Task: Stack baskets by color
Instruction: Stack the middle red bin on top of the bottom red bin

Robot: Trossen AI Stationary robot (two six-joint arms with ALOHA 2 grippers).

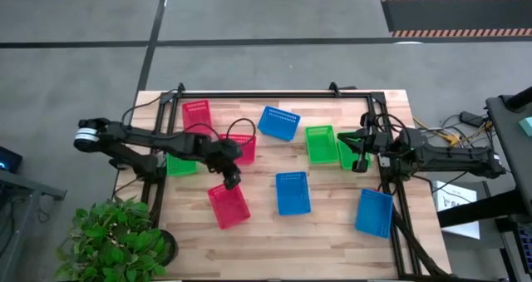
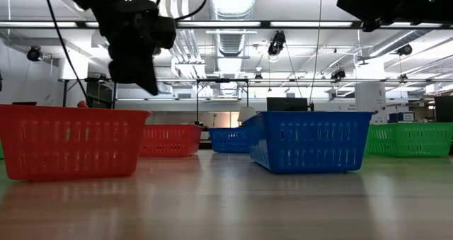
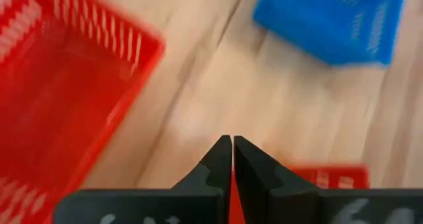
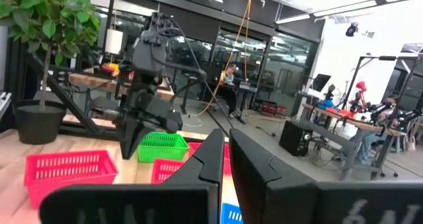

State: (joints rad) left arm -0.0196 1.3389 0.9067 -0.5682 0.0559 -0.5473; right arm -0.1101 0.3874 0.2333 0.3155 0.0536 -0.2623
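Three red baskets [image 1: 197,116] [image 1: 241,147] [image 1: 229,205], three blue baskets [image 1: 278,122] [image 1: 293,192] [image 1: 375,213] and green baskets [image 1: 321,144] [image 1: 181,164] stand singly on the wooden table, each on its base. My left gripper [image 1: 231,180] [image 3: 232,141] is shut and slants down above the far end of the nearest red basket, holding nothing. In its wrist view a red basket [image 3: 59,98] and a blue basket [image 3: 337,19] lie ahead. My right gripper [image 1: 349,139] [image 4: 225,135] is shut and empty, held level above the table's right side next to the green basket.
A black frame [image 1: 274,93] runs along the table's far edge and down both sides. A potted plant [image 1: 116,240] stands at the near left corner. Bare wood [image 1: 274,240] lies along the near edge. In the low view a red basket [image 2: 71,141] and a blue basket [image 2: 311,141] stand closest.
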